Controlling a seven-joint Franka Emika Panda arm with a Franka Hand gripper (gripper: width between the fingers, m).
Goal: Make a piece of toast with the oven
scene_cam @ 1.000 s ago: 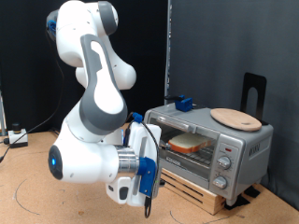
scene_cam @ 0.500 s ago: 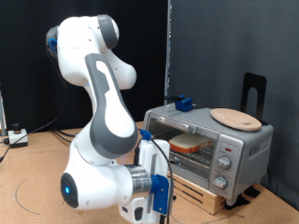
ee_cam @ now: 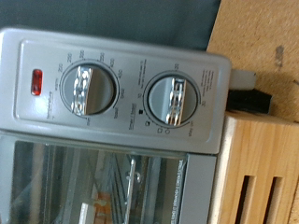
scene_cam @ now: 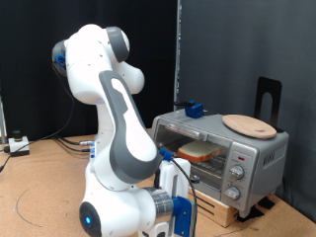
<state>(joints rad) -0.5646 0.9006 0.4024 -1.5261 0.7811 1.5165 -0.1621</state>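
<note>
The silver-grey oven (scene_cam: 225, 153) stands on a wooden slatted platform (scene_cam: 212, 205) at the exterior view's right. The piece of toast (scene_cam: 200, 151) lies on the rack inside, seen through the glass door. My gripper (scene_cam: 178, 219) hangs low at the exterior view's bottom edge, in front of the oven's lower left corner, with its fingers hidden behind the hand. The wrist view shows the oven's control panel (ee_cam: 121, 93) close up, with two round knobs (ee_cam: 89, 91) (ee_cam: 174, 99) and a red lamp (ee_cam: 37, 81). No fingers show there.
A round tan wooden board (scene_cam: 247, 124) lies on the oven's top, with a small blue object (scene_cam: 195, 109) at the back left of it. A black stand (scene_cam: 269, 99) rises behind the oven. The robot's white body (scene_cam: 114, 148) fills the exterior view's middle. Cables lie on the table top at the left.
The arm has swung down and towards the exterior view's bottom right. The hand has dropped from mid-height in front of the oven to the bottom edge of the frame.
</note>
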